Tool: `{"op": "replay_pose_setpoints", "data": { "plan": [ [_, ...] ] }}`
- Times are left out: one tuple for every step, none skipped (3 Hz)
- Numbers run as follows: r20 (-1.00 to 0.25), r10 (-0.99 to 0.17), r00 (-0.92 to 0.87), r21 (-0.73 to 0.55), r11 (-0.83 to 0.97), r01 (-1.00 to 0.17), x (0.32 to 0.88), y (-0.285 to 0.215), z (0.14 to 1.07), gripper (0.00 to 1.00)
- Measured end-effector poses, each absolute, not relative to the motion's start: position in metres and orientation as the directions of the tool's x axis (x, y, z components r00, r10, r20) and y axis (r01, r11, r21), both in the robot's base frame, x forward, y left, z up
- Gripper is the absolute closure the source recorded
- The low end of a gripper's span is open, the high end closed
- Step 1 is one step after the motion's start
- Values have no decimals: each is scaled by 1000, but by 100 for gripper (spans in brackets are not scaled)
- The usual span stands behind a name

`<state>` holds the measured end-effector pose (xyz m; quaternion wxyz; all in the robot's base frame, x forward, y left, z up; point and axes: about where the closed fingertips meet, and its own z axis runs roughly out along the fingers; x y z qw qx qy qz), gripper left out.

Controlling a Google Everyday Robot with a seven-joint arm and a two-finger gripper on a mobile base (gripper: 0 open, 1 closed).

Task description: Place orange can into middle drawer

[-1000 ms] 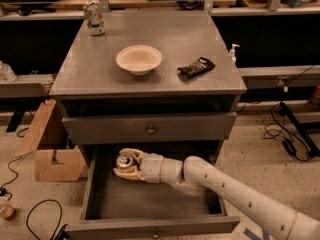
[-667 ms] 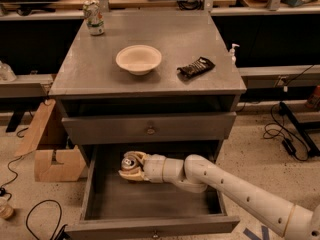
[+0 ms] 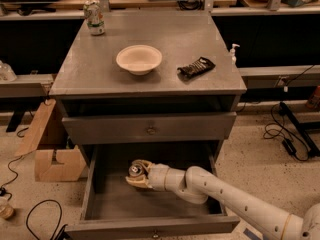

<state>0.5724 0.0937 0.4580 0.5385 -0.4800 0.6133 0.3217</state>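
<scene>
The middle drawer (image 3: 115,206) is pulled out below the cabinet top, wide, grey and deep. My gripper (image 3: 136,174) is inside it, toward its back left, with the white arm reaching in from the lower right. The fingers are shut on the orange can (image 3: 134,170). The can's silver top faces the camera, and most of its brownish body is hidden by the tan fingers. The can is held a little above the drawer floor.
The closed knobbed drawer (image 3: 150,129) sits right above the open one. On the cabinet top stand a pale green-and-white can (image 3: 94,18), a white bowl (image 3: 139,59) and a black snack bag (image 3: 196,67). A cardboard piece (image 3: 50,149) and cables lie on the floor at left.
My gripper with the can has moved a little to the right and lower inside the drawer. Nothing else has moved.
</scene>
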Motion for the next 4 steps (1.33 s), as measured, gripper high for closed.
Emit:
{"op": "replay_pose_setpoints", "data": {
  "plan": [
    [-975, -222, 3, -88, 372, -924, 572, 97, 429, 100],
    [-977, -213, -13, -72, 387, -919, 571, 98, 420, 100],
    [-977, -213, -12, -72, 387, -919, 571, 99, 424, 82],
    [-977, -211, -12, -72, 384, -921, 570, 100, 424, 59]
  ]
}}
